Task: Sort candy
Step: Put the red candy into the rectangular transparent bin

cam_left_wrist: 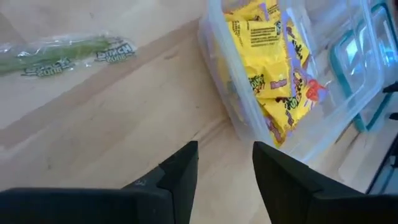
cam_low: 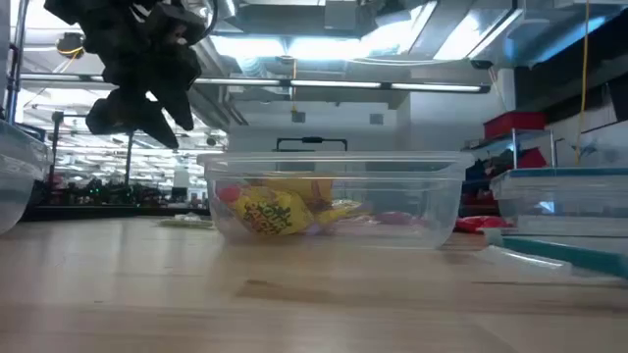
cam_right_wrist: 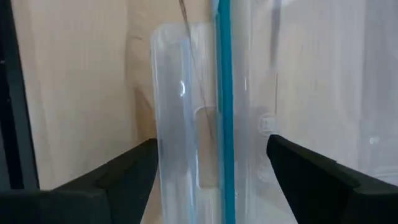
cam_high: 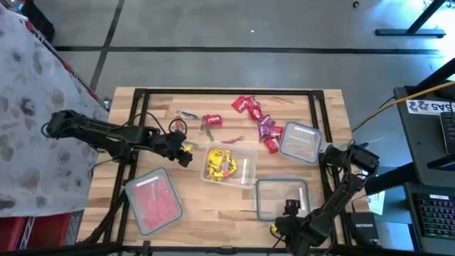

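My left hand (cam_high: pixel 186 151) hangs above the worktop (cam_high: pixel 192 203), just beside the central clear tub (cam_high: pixel 245 171) that holds the yellow candy (cam_high: pixel 220 163). Its fingers (cam_left_wrist: pixel 179 177) stand narrowly apart with nothing between them; through the gap I see only bare wood. From my left wrist the yellow pieces lie packed in the tub ahead of the fingertips, close but not touching. In the low view the hand is lifted well clear of the worktop, above the tub's rim and to one side of it.

The loose candy lies beyond the tub, towards the far edge of the worktop: a cluster of red pieces (cam_high: pixel 246 106), purple pieces (cam_high: pixel 266 129) trailing from them, another red piece (cam_high: pixel 212 120), and a clear-wrapped green piece (cam_left_wrist: pixel 62 53) that sits on the wood ahead of my left hand, apart from it. A tub with pink contents (cam_high: pixel 153 201) lies on the near left side.

My right hand (cam_high: pixel 289 208) waits at the near right side, its fingers (cam_right_wrist: pixel 118 177) spread wide to either side of the edge of a loose clear lid (cam_high: pixel 281 197) with a teal rim; I cannot tell whether they touch it. A clear container (cam_high: pixel 300 141) lies just past the purple candy.
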You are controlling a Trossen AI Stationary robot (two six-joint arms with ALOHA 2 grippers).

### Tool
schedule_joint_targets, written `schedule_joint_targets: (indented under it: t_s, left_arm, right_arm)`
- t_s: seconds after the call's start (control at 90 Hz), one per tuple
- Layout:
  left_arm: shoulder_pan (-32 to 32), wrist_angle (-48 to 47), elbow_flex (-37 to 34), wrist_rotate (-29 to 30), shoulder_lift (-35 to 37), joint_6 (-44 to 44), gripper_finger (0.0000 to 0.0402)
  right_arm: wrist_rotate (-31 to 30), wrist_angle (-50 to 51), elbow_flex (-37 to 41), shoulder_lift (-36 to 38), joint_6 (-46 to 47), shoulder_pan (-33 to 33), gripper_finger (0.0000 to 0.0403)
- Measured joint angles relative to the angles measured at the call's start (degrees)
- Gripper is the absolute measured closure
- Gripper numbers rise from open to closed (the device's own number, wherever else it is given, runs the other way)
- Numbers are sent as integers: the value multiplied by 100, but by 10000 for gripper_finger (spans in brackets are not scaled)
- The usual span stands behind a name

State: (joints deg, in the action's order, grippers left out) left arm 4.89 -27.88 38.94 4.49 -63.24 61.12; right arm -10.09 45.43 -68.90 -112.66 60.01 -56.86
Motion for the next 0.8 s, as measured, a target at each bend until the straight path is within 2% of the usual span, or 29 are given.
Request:
schedule_joint_targets:
  t_s: [0.122, 0.267, 0.456, 0.8]
  left_arm:
    - [13, 0, 0, -19, 0, 2, 265]
    - [13, 2, 0, -22, 0, 31, 265]
    - [40, 24, 0, -28, 0, 42, 265]
    - [44, 39, 0, 0, 0, 42, 265]
  right_arm:
    - [-8, -112, 4, 0, 2, 74, 143]
    - [134, -259, -24, -9, 27, 107, 215]
    - [166, 60, -396, -59, 44, 107, 297]
    - [164, 761, -973, -96, 31, 107, 395]
